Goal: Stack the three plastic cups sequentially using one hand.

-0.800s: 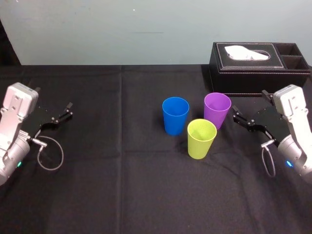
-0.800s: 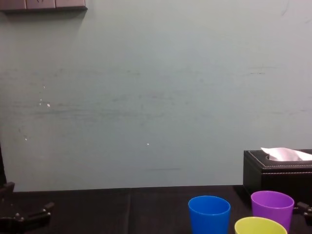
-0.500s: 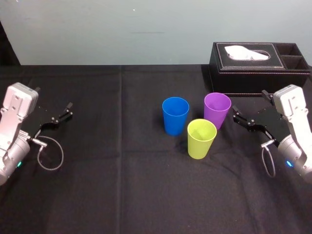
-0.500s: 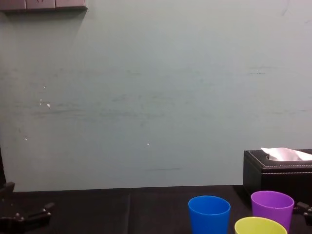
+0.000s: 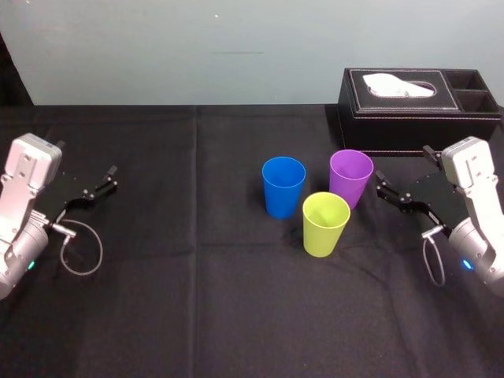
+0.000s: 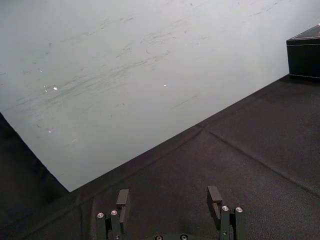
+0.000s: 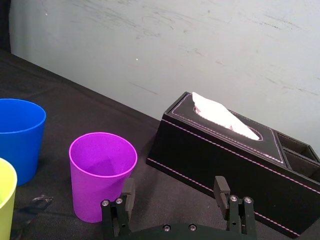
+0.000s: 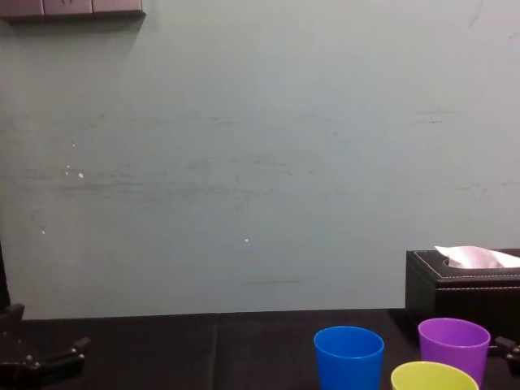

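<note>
- Overhead, from the head view, three cups stand upright and mouth-up on the black worktop, bunched together and none nested. The yellow-green cup is nearest the robot, the blue cup is at its 10 o'clock and the purple cup at its 1 o'clock.
- A black tissue box sits at the purple cup's 1 o'clock, by the far edge.
- The right gripper is low at the purple cup's 3 o'clock, near it but apart, with its jaws spread wide and empty. The left gripper is well apart at the blue cup's 9 o'clock, its jaws also wide and empty.
- Left wrist view: the left gripper's two fingers are set far apart over bare cloth, with the pale wall beyond and a corner of the tissue box far off.
- Right wrist view: the right gripper's fingers gape with nothing between them. The purple cup is closest ahead, the blue cup and the yellow-green cup are beside it, and the tissue box with its white tissue is behind.
- Chest view: the blue cup, purple cup and yellow-green rim sit at 5 o'clock in the picture, before the tissue box.
</note>
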You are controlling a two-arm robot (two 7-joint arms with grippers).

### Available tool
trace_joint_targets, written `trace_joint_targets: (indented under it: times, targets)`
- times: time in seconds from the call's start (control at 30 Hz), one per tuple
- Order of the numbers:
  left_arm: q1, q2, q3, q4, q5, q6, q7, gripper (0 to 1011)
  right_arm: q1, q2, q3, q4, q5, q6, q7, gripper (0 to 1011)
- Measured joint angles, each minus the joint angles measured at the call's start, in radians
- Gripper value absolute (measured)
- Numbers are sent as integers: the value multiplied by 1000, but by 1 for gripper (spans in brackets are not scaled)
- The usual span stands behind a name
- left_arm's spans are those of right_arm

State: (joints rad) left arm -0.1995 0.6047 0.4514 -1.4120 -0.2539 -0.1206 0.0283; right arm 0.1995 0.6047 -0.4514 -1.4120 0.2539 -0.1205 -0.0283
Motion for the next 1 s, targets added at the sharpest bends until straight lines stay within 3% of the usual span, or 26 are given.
trace_joint_targets:
  times: [0.77, 1.0]
  targets:
    - [0, 0, 0, 0, 0, 0, 0, 1011, 0, 0, 1, 0, 0, 0, 0, 1002]
    - [0, 0, 0, 0, 0, 0, 0, 1011, -41, 16, 33, -36, 11, 24, 16, 1002]
